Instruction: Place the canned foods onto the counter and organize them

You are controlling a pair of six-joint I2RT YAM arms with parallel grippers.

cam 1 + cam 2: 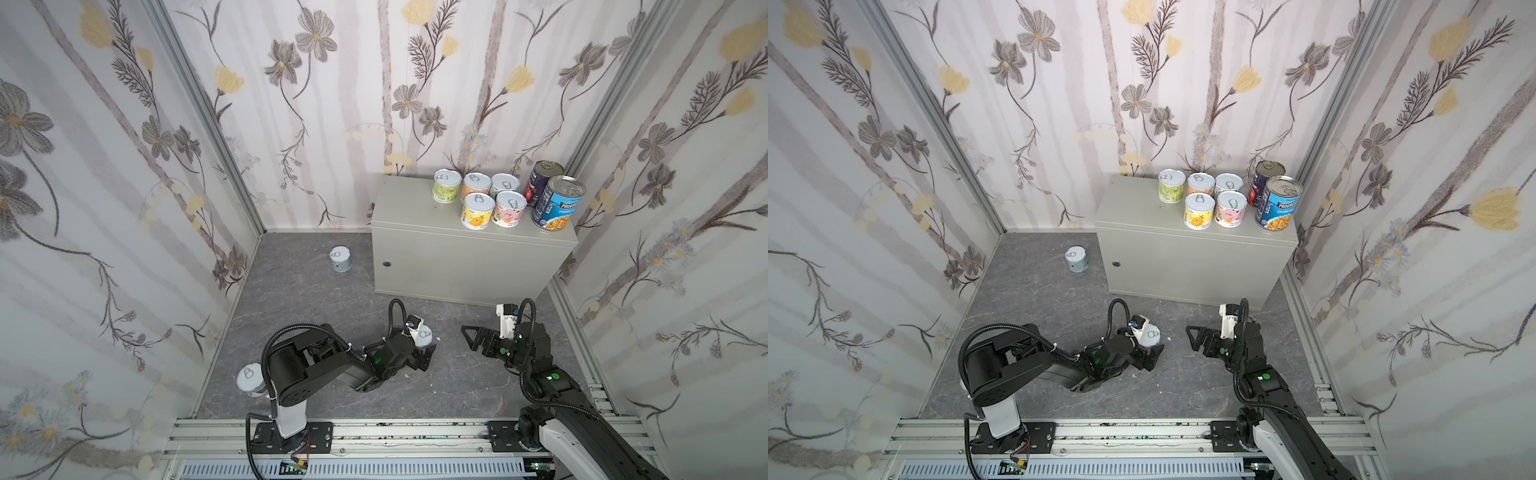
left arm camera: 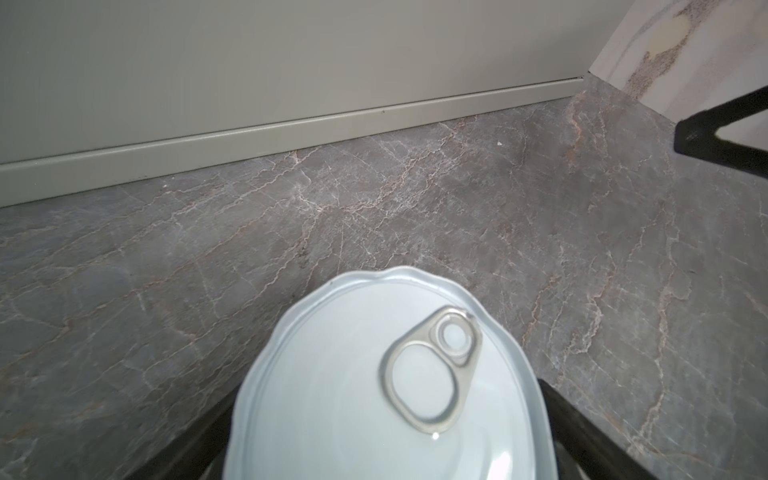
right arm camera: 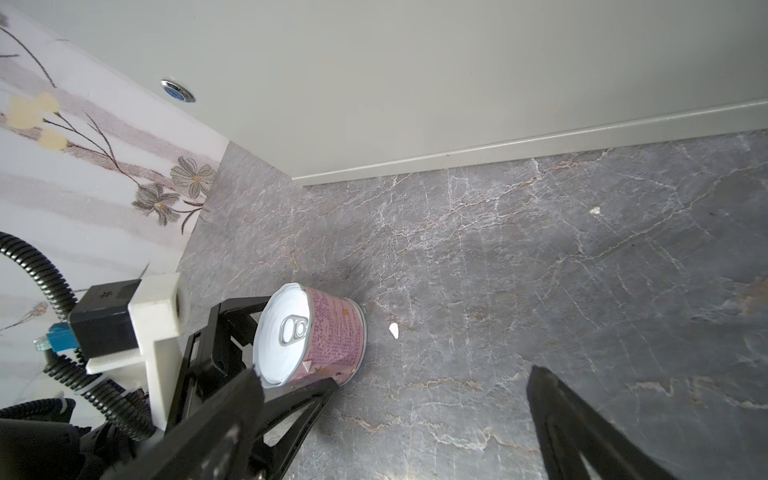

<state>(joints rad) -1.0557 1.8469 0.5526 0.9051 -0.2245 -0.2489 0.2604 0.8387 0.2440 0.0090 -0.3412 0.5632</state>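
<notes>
Presently, item in hand: pink-labelled can, short, pull-tab lid up, upright on the floor, mid-scene, on the near side of the counter and apart from its front.

Left gripper: released, jaws spread wide, one finger on each side of the can. The can sits deep between them, close under the wrist camera. Whether either finger touches the label cannot be told.

Right gripper: released, empty, low over the floor just right of the can, fingers pointing left toward it.

Step judged: closing on the can for the lift to the counter.

Handling advice:
- Centre the can between the fingers.
- Close evenly at the label's mid-height so that it neither skids nor tips.
- Keep it upright and raise it clear of the counter's front edge.
- Set it on the free left part of the top, beside the rows there.

Stock on counter: five short cans in two rows; two tall cans at the right end.

Stock on floor besides: far-left short can by the counter's corner; near-left short can beside the left arm's base.
</notes>
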